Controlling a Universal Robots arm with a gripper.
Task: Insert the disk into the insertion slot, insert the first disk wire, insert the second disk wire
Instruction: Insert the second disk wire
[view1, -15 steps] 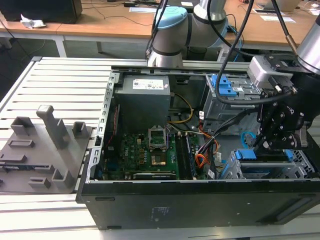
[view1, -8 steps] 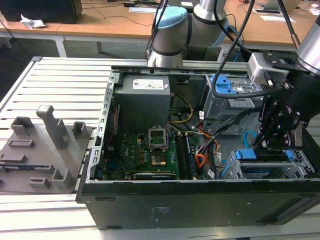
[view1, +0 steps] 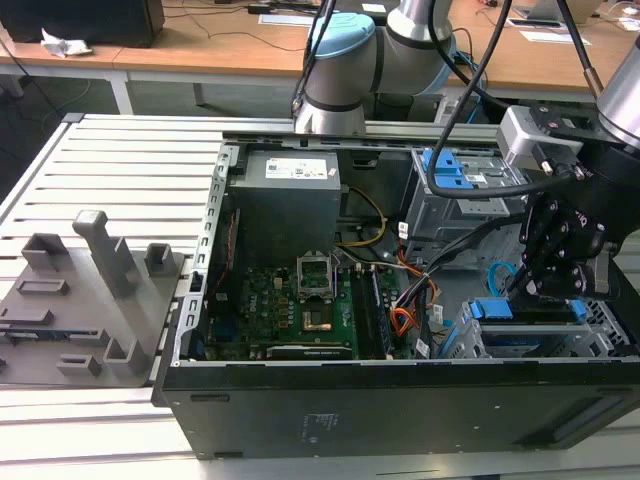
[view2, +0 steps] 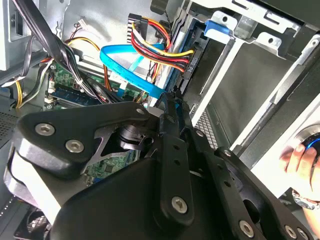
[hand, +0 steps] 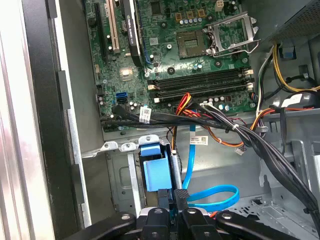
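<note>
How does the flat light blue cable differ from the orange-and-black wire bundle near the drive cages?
The light blue cable is one flat ribbon curving in a loop; the wire bundle is many thin round strands. The blue cable runs to the tool; the bundle lies apart from it, nearer the motherboard. Both sit inside the open case.

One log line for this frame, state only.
gripper: shut on blue cable, plug end | disk: in drive cage | location: gripper at cage
</note>
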